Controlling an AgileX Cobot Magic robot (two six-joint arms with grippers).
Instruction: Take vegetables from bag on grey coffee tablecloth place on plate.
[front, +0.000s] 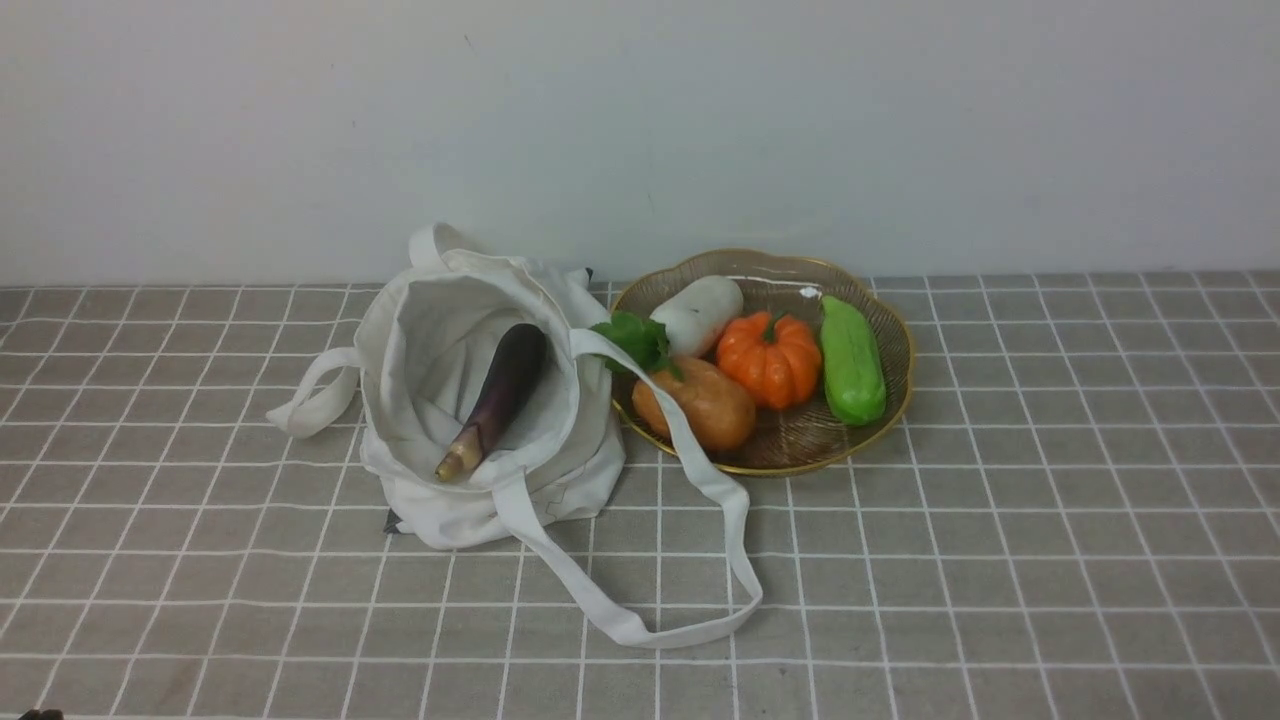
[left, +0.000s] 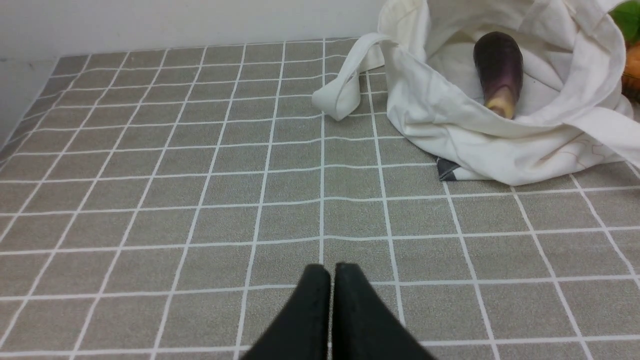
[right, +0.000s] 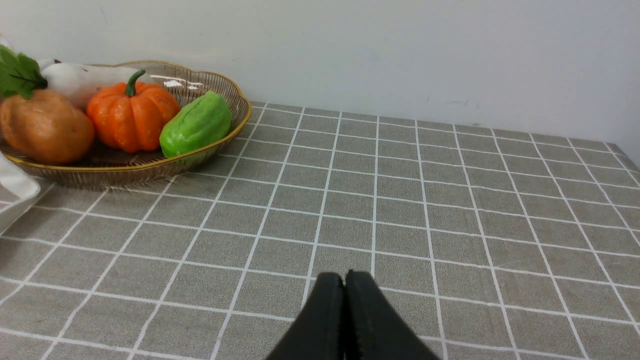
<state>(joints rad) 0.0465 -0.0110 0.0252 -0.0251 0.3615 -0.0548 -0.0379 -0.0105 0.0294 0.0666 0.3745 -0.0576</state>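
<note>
Both claws clenched empty, eggplant left to move.
Left gripper (left: 332, 280) and right gripper (right: 344, 287) pinched together over tablecloth (front: 1000, 560); eggplant (left: 497, 72) ahead of left claw inside bag (front: 440, 330); green gourd (right: 196, 124) already on plate (right: 235, 100) ahead of right claw.

Brightness: you get even, moderately bright light in all three views, with a slightly dull grey cast.
Source: it looks soft and overhead; you cannot tell the lamp's exact place.
Shadows: faint and short; see the soft one under the plate (right: 125, 172) rim, well ahead of the right end effector (right: 344, 280).
Glare: a white glint on the plate's far inner wall, mild sheen on the green gourd (front: 852, 362).
Focus: the left end effector (left: 332, 272) fingertips look soft at close range; the tablecloth (left: 200, 200) grid beyond stays sharp.
Distortion: grid lines fan outward near wrist-view edges.
Noise: fine grain on the wall (front: 640, 120).
</note>
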